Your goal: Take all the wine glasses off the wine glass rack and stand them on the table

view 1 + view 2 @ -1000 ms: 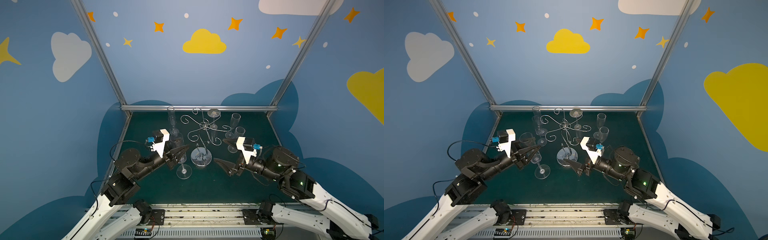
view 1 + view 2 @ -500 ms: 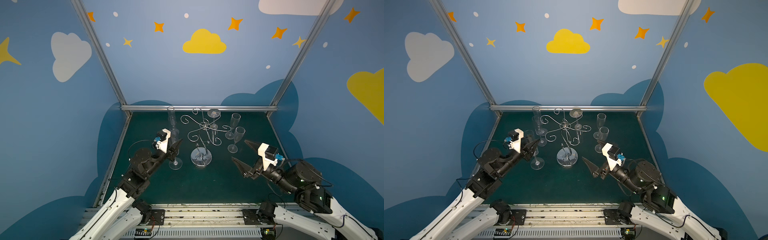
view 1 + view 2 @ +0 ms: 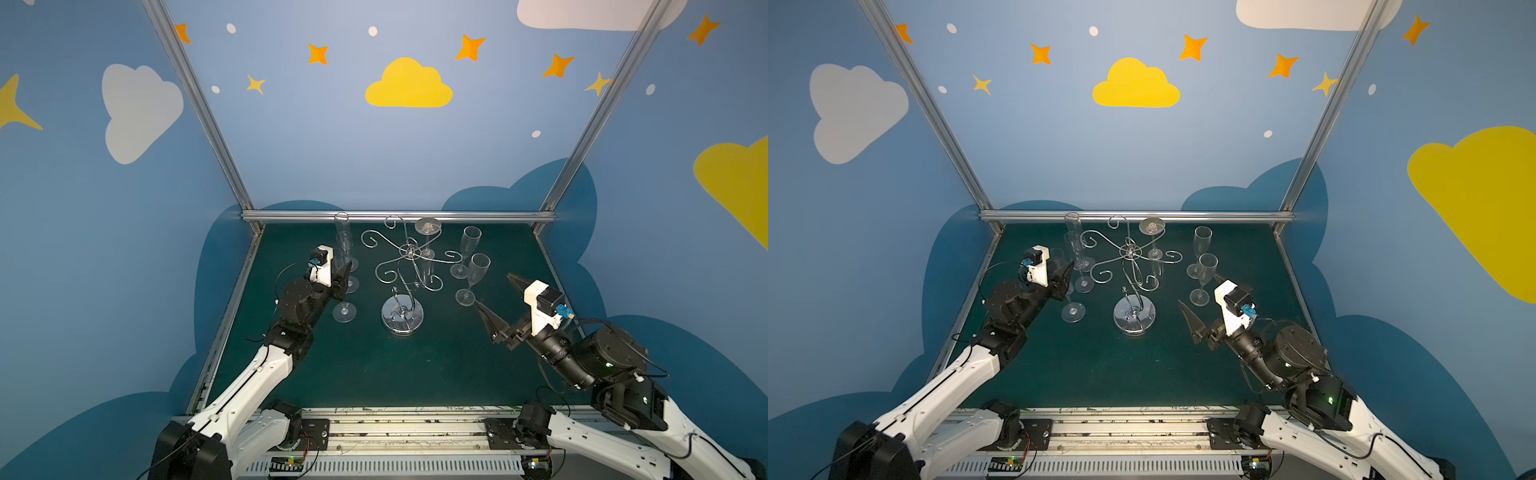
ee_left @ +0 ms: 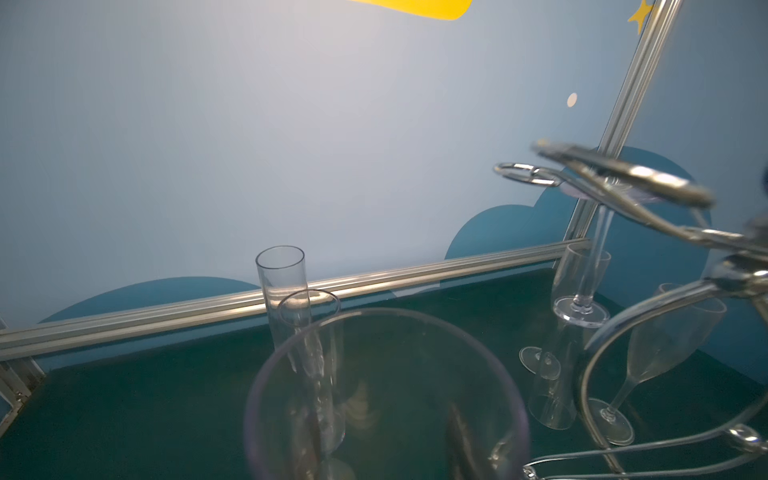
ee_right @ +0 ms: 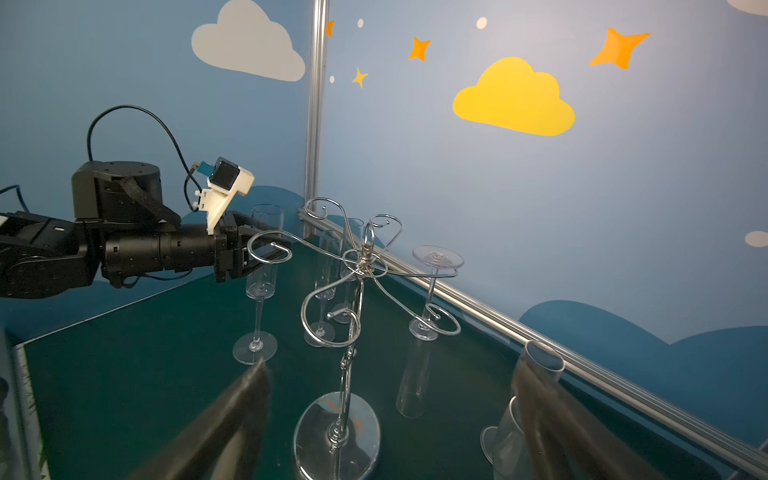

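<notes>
The silver wine glass rack stands mid-table on a round shiny base. One clear wine glass stands upright left of the rack, with its foot on the green mat. My left gripper is shut on its bowl, whose rim fills the left wrist view. Another glass hangs upside down from a rear arm. My right gripper is open and holds nothing, to the right of the rack.
Two upright flutes stand at the back left, just behind the held glass. Two more stand right of the rack, close to my right gripper. Metal rails and blue walls bound the mat.
The left arm has carried the glass left and back, away from the front of the rack. The right arm has drawn back to the right, still open.
</notes>
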Motion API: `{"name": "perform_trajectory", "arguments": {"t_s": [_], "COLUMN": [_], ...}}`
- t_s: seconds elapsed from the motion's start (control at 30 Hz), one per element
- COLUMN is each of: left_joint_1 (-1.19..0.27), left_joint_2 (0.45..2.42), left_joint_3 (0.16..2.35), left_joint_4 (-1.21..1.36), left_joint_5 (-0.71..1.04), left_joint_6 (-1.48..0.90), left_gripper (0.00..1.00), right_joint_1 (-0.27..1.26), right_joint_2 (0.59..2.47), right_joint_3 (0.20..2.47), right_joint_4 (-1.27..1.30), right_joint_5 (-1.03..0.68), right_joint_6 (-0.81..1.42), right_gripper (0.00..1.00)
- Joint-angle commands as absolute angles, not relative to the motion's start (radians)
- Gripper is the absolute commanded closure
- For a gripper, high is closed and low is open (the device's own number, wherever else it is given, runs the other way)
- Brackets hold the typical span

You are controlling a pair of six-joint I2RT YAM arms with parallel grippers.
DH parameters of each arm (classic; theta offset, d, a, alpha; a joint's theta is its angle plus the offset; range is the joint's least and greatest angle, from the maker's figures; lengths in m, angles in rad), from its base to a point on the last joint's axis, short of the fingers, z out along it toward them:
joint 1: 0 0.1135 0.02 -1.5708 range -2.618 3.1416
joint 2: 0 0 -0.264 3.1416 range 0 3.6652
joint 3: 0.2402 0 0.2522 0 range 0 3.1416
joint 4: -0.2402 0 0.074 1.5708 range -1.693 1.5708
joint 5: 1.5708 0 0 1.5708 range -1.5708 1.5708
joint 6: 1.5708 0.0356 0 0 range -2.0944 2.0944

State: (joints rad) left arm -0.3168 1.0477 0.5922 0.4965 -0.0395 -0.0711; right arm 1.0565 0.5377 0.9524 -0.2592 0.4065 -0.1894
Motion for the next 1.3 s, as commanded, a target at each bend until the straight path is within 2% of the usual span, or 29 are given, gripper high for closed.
{"name": "perform_trajectory", "arguments": {"t_s": [0.0,0.47,0.9,1.27], "left_joint_1": [-0.296,-0.286,-0.284,-0.284], "left_joint_2": [1.106,1.373,1.432,1.433], "left_joint_3": [0.591,0.621,0.595,0.568], "left_joint_4": [0.651,0.835,0.868,0.824], "left_joint_5": [-0.008,-0.017,-0.029,-0.030], "left_joint_6": [-0.073,-0.090,-0.083,-0.078], "left_gripper": [0.66,0.67,0.68,0.62], "right_joint_1": [1.050,1.008,0.962,0.951], "right_joint_2": [0.551,0.549,0.550,0.529], "right_joint_3": [0.951,0.936,0.931,0.920], "right_joint_4": [-0.219,-0.211,-0.221,-0.231], "right_joint_5": [0.478,0.502,0.462,0.451], "right_joint_6": [-0.220,-0.227,-0.200,-0.183], "right_gripper": [0.09,0.09,0.08,0.08]}}
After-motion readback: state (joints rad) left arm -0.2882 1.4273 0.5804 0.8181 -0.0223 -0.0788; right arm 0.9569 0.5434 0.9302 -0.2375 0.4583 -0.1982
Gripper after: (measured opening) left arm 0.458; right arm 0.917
